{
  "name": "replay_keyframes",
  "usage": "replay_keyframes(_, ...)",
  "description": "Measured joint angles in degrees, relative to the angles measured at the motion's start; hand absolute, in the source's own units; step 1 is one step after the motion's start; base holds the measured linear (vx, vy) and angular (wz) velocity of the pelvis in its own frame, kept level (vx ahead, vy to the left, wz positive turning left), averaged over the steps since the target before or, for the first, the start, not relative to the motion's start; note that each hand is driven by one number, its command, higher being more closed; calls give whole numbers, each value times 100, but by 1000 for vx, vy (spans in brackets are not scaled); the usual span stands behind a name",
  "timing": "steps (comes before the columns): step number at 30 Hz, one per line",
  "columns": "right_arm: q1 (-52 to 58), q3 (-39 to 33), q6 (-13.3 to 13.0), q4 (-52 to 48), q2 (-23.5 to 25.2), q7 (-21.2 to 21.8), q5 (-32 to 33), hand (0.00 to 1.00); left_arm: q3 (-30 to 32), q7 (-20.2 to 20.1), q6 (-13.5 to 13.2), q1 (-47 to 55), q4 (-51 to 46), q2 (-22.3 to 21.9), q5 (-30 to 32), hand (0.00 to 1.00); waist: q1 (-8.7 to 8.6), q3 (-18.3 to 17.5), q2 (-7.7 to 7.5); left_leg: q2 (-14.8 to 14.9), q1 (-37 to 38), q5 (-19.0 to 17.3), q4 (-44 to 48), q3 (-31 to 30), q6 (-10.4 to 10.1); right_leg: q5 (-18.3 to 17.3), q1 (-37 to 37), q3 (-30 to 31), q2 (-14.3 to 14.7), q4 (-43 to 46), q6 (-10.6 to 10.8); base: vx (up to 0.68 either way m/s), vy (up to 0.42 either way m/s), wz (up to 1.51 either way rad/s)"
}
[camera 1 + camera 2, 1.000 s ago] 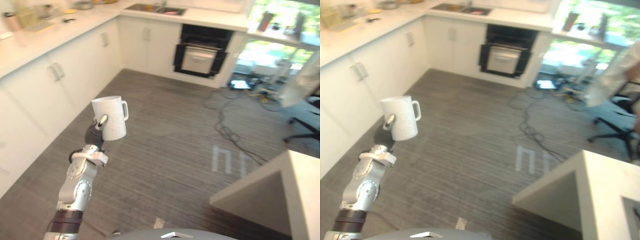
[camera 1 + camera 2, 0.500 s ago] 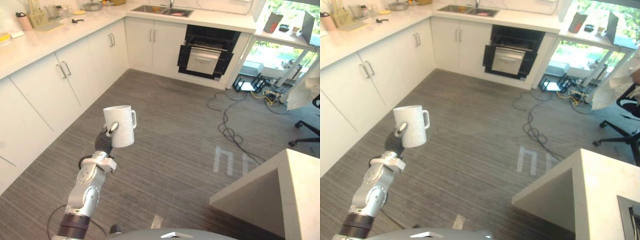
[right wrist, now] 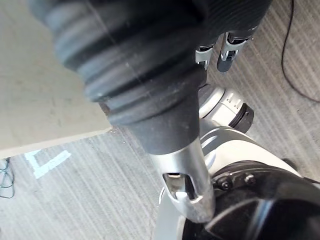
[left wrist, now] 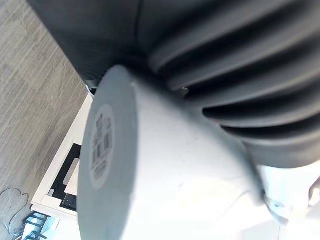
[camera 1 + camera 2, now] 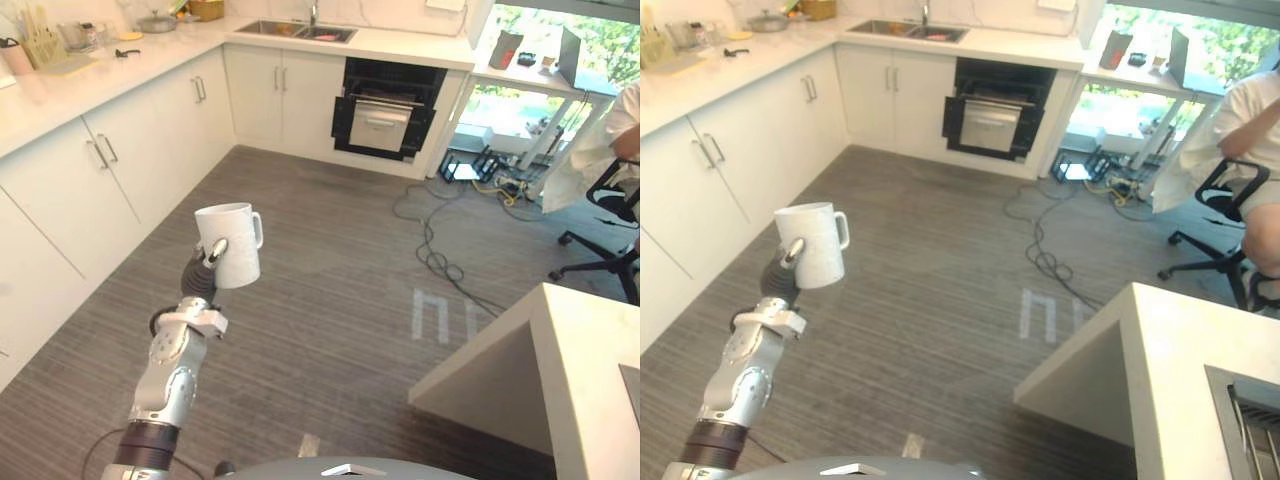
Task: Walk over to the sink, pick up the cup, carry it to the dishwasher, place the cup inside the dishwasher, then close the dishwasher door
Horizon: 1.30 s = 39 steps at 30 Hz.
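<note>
One white mug (image 5: 230, 245) upright in the left hand (image 5: 208, 263), raised over the grey striped floor (image 5: 330, 300).
The fingers curl round the mug's side opposite its handle; the dark dishwasher (image 5: 385, 110), under the counter beside the sink (image 5: 295, 32), stands well apart across the kitchen.

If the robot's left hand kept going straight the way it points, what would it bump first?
Probably nothing soon. The left hand, curled round the cup, points over open floor toward the white cabinets below the sink; depth is unclear.
</note>
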Motion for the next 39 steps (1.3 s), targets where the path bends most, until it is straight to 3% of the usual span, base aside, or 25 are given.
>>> replay_keyframes(1, 4, -112, -92, 4, 55, -152, 21, 0, -113, 44, 72, -21, -27, -117, 82, 100, 2, 4, -65, -360, 83, -207, 270, 144, 158, -101, 29, -70, -252, 415, -52, 83, 157, 38)
replay_keyframes(2, 14, -208, -137, 8, 53, -217, 67, 0, -159, 79, 96, -29, -30, -203, 82, 100, 10, 72, 21, -416, 127, -461, 336, 111, 387, -129, -133, -185, -323, 946, -92, 50, 197, 37)
replay_keyframes(4, 1, -493, -316, -97, 138, -317, 266, 0, -175, 218, 199, 27, -30, -346, 127, 100, 43, 221, 142, -490, 417, -678, 346, 80, 629, 179, -1009, -468, -709, 3162, -653, -27, 123, 23)
replay_keyframes(5, -1, -527, -390, -88, 230, -316, 286, 0, -139, 298, 201, 91, -40, -353, 128, 100, 63, 248, 165, -482, 507, -752, 376, 54, 665, 107, -1310, -386, -682, 3675, -585, 16, 90, 9)
replay_keyframes(7, -71, -503, -415, -113, 393, -325, 285, 0, 30, 400, 214, 127, -56, -324, 118, 100, 139, 255, 100, -307, 528, -906, 566, 56, 714, -466, -1645, -521, -175, 3294, -327, 35, 61, 5)
replay_keyframes(10, -116, -426, -386, -260, 542, -330, 281, 0, 25, 390, 238, 138, -137, -170, 136, 100, 174, 362, -52, -225, 465, -912, 357, 18, 719, 184, -1757, -410, 434, 1041, 75, 70, 2, 35)
replay_keyframes(11, -113, -404, -389, -287, 675, -337, 287, 0, 34, 339, 272, 182, -327, -95, 195, 100, 104, 363, -345, -577, 456, -929, 473, 51, 749, 412, -1796, -233, 273, 220, 260, 260, -20, 69)
replay_keyframes(12, 6, -326, -400, -531, 699, -286, 305, 0, 37, 322, 261, 181, -626, -94, 238, 100, 89, 495, -507, -704, 315, -1563, 1335, 201, 630, 386, -1808, -156, 42, -19, 186, 277, -22, 56)
replay_keyframes(13, -57, -293, -389, -522, 711, -317, 324, 0, 71, 300, 256, 216, -637, -141, 239, 100, 144, 623, -637, -773, 464, -1677, 1471, 235, 632, 783, -1655, -76, -40, 29, 137, 274, 7, 34)
replay_keyframes(15, 178, -262, -362, -810, 563, -333, 400, 0, -88, 234, 264, 553, -779, -348, 240, 100, 150, 641, -143, -461, 644, -2076, 1751, 200, 508, 911, -1379, -239, 170, 174, 2, 306, -28, 2)
replay_keyframes(17, 247, -288, -289, -808, 553, -341, 486, 0, -84, 112, 259, 668, -1017, -432, 247, 100, 198, 431, 22, -260, 675, -2200, 1756, 181, 436, 961, -1514, -350, 289, 535, -330, 312, -148, 4)
replay_keyframes(19, 321, -298, -190, -823, 534, -366, 576, 0, -84, 75, 255, 752, -1260, -479, 285, 100, 185, 268, 79, -59, 795, -2283, 1552, 204, 544, 870, -1651, -558, 408, 945, -447, 307, -198, 3)
replay_keyframes(20, 386, -366, -129, -883, 526, -392, 579, 0, -18, 88, 255, 911, -1407, -592, 284, 100, 233, 208, 221, 82, 1049, -2354, 1699, 284, 738, 482, -1593, -725, 540, 1257, -434, 327, -143, -2)
replay_keyframes(21, 392, -386, -146, -867, 565, -391, 577, 0, 4, 85, 242, 918, -1459, -624, 284, 100, 237, 220, 180, 196, 866, -2438, 2705, 252, 610, 447, -1539, -785, 540, 1362, -477, 402, -182, 7)
replay_keyframes(22, 422, -427, -257, -840, 472, -400, 570, 0, -25, 95, 243, 988, -1421, -792, 285, 100, 195, 278, 438, 676, 101, -2013, 4413, 183, 503, 214, -1360, -901, 674, 1408, -535, 363, -195, 7)
replay_keyframes(23, 490, -428, -399, -960, 390, -391, 561, 0, -37, 96, 254, 1104, -1456, -967, 284, 100, 249, 191, 493, 1002, -462, -991, 5548, 61, 582, 141, -1066, -943, 848, 1155, -573, 377, -211, 0)
replay_keyframes(24, 534, -427, -473, -970, 364, -376, 557, 0, -23, 97, 253, 1141, -1498, -1032, 283, 100, 273, 205, 581, 1187, -656, -404, 5960, 53, 586, 136, -855, -885, 940, 968, -584, 447, -157, -25)
replay_keyframes(26, 439, -402, -776, -966, 234, -297, 620, 0, 73, 89, 260, 1165, -1570, -1052, 277, 100, 361, 212, 816, 1473, -1349, -661, 6949, -31, 638, 58, -398, -734, 1106, 607, -665, 538, -122, -45)
replay_keyframes(29, -224, -122, -1177, -1036, 241, -125, 881, 0, 243, 69, 270, 1173, -1584, -1015, 227, 100, 585, 203, 758, 1349, -1793, -1311, 5390, 506, 547, -30, 47, -333, 1107, 197, -737, 443, -75, -62)
replay_keyframes(31, -505, 21, -1339, -1173, 238, -119, 903, 0, 287, 61, 270, 1192, -1586, -1012, 228, 100, 607, 202, 726, 952, -1750, -1263, 3677, 409, 434, -207, 189, -207, 1050, 204, -700, 410, 22, -47)
replay_keyframes(33, -821, 83, -1578, -1260, 199, -120, 915, 0, 345, 24, 258, 1366, -1684, -993, 227, 100, 697, 205, 737, 463, -1737, -796, 1397, 1, 4, -495, 369, 69, 976, 234, -548, 416, 124, -63)
replay_keyframes(35, -911, 167, -1644, -1231, 133, -126, 1037, 0, 412, -50, 255, 1340, -1530, -912, 227, 100, 744, 205, 736, 398, -1912, -772, 1210, 26, -33, -772, 681, 154, 983, 233, -374, 461, 210, -41)
replay_keyframes(36, -878, 166, -1646, -1167, 110, -132, 1088, 0, 500, -127, 218, 1331, -1365, -862, 220, 100, 745, 204, 748, 372, -1924, -583, 1246, 36, 123, -1006, 979, 225, 989, 260, -193, 530, 259, -35)
replay_keyframes(38, -858, 191, -1601, -1034, 195, -138, 1136, 0, 733, -164, 182, 1356, -1010, -736, 175, 100, 806, 92, 442, 106, -1848, -209, 1860, -81, 221, -1274, 1142, 473, 642, 565, -163, 647, 269, -64)
replay_keyframes(39, -869, 192, -1556, -990, 203, -153, 1136, 0, 861, -164, 175, 1336, -925, -729, 177, 100, 799, 109, 364, -41, -1853, -400, 2393, -241, 625, -1197, 983, 556, 445, 1311, -118, 590, 228, -58)
